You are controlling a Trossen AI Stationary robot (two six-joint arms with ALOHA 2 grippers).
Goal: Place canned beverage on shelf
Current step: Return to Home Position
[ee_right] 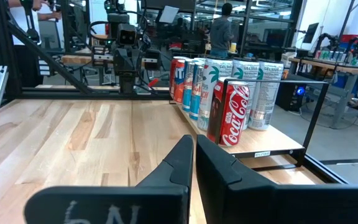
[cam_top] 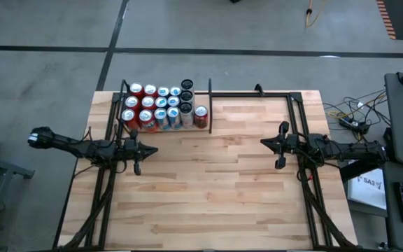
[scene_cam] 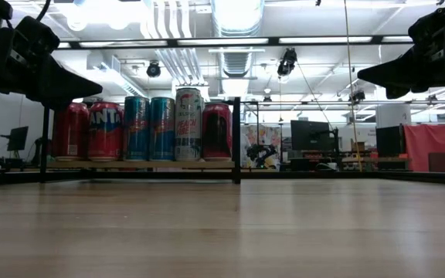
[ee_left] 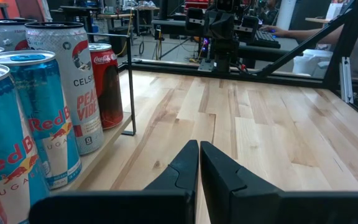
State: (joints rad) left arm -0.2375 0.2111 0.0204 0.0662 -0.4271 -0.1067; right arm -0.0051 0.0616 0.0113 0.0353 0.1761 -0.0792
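The shelf is a narrow bay of thin black frame at the table's far left. Several beverage cans stand upright on its light plank floor, among them blue Red Bull cans, a white Celsius can and a red Coca-Cola can at the near right corner. My left gripper hovers shut above the table's left side, pointing toward the centre, with nothing in it. My right gripper hovers shut at the right side, facing it, also with nothing in it.
A wider bay of the same black frame runs along the far edge to the right of the shelf. Bare wood tabletop lies between and in front of the arms. People stand and sit in the room beyond the table.
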